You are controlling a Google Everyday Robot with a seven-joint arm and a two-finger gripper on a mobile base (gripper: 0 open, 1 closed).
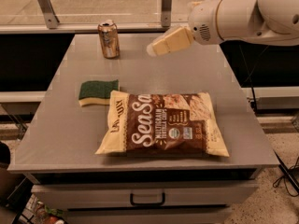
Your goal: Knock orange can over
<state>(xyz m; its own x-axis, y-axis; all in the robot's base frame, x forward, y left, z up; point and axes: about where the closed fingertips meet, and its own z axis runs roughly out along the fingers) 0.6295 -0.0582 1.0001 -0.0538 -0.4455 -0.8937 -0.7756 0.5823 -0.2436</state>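
Note:
The orange can [109, 39] stands upright at the back left of the grey table [60, 125], coppery brown with a silver top. My gripper [154, 49] reaches in from the right on a white arm and hangs above the table's back middle, to the right of the can and apart from it. Its cream-coloured tip points left toward the can.
A large brown and cream chip bag [163, 125] lies flat at the table's front centre. A green and yellow sponge [97, 92] lies to its left. A metal rail [93, 22] runs behind the table. A drawer handle [147, 200] shows below the front edge.

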